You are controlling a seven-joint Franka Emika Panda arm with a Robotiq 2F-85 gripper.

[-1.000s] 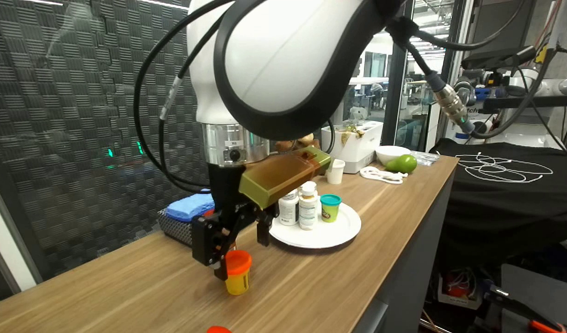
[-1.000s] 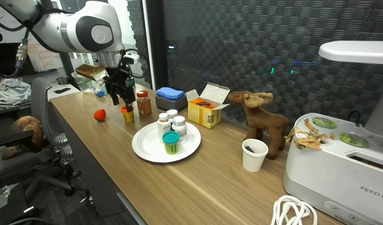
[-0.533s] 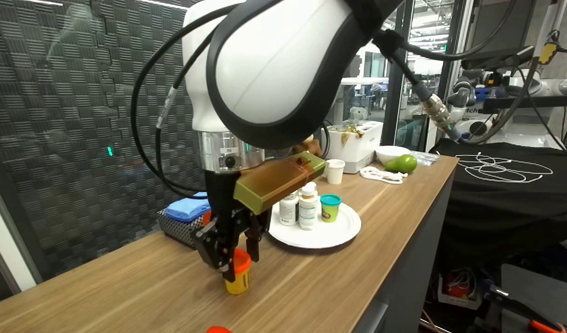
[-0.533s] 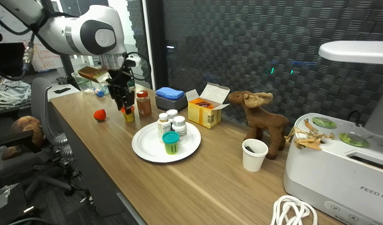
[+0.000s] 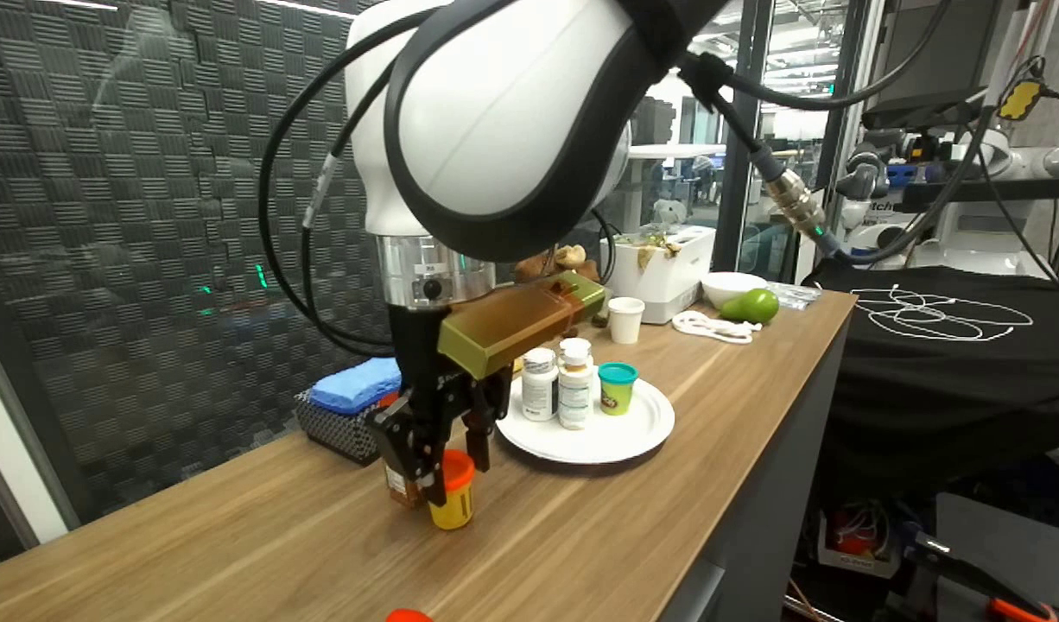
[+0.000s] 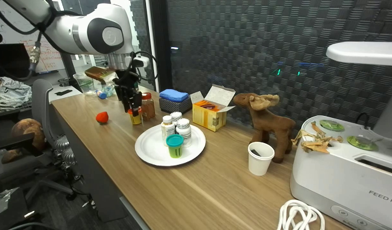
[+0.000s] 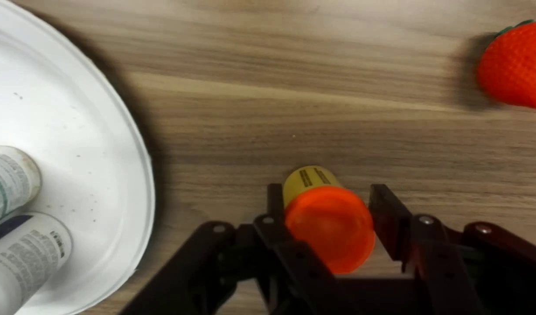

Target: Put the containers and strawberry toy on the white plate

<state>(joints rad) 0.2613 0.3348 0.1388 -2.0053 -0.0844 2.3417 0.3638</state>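
Tub (image 7: 329, 221) with orange lid, near the white plate (image 7: 102, 166), clasped at lid height in the part-closed gripper (image 7: 327, 194). Looks light, smooth, fairly stiff; likely twists if pinched by the lid alone, so better gripped on the yellow wall.

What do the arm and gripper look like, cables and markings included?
The arm is white and rounded with black trim, a silver band carrying a small, unreadable label, black cables and a silver connector. The gripper is black, two-fingered, with angular links and shiny screw heads; an olive-amber box sits above it.
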